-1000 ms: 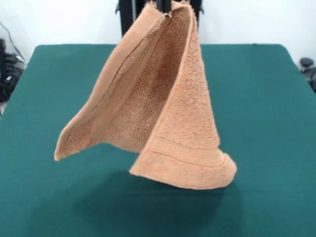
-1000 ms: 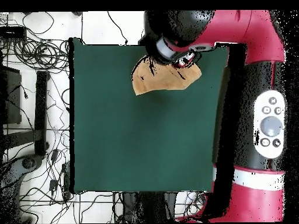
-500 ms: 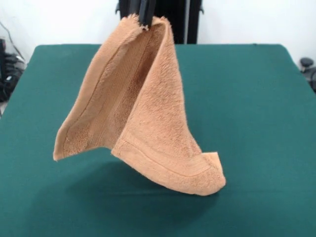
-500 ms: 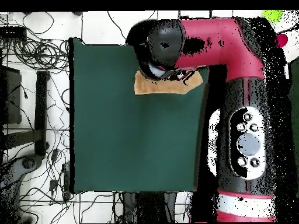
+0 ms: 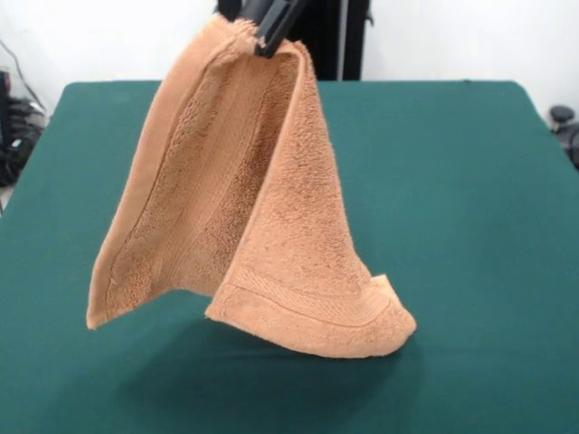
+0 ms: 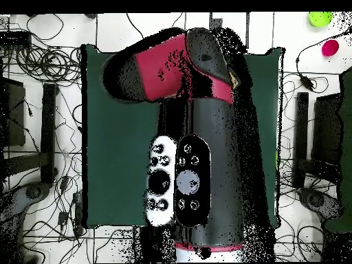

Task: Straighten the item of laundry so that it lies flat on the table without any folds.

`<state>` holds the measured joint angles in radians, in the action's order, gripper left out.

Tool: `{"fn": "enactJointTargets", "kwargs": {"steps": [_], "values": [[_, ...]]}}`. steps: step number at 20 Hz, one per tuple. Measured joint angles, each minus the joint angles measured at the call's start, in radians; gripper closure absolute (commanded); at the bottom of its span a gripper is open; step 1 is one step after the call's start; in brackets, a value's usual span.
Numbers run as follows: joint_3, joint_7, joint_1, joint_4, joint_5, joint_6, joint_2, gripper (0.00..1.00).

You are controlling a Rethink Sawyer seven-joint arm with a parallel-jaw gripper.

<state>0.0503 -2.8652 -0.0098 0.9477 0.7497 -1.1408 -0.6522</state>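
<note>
The item of laundry (image 5: 289, 226), a tan-orange terry towel, hangs in a folded cone shape from one top corner. My gripper (image 5: 271, 32) is shut on that corner at the top of the front view. The towel's woven band runs along its lower edge. Its lower right corner curls up where it meets the table (image 5: 470, 181), and its lower left corner hangs just above the green top. In the overhead view my red and black arm (image 6: 179, 75) covers the gripper and the towel, with the table (image 6: 117, 158) showing to its left.
Tangled cables (image 6: 41, 62) lie on the floor beside the table in the overhead view. A dark object (image 5: 563, 117) stands off the table's right edge in the front view. Small green (image 6: 320, 18) and pink (image 6: 330, 47) things lie on the floor.
The gripper has carried the held corner leftward in the front view, and the towel's lower left corner has sunk lower. In the overhead view the arm has swung over the table's middle, hiding the towel.
</note>
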Motion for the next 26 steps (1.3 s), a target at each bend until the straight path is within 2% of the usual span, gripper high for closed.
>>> {"fn": "enactJointTargets", "kwargs": {"steps": [5, 11, 20, 26], "values": [[-0.049, -0.109, 0.045, -0.004, 0.006, 0.001, 0.017, 1.00], [-0.076, -0.121, 0.040, -0.004, -0.012, 0.000, 0.025, 1.00], [-0.110, -0.121, -0.013, -0.002, -0.241, -0.055, 0.012, 1.00], [-0.198, -0.121, 0.030, -0.007, -0.242, -0.116, 0.024, 1.00]]}}
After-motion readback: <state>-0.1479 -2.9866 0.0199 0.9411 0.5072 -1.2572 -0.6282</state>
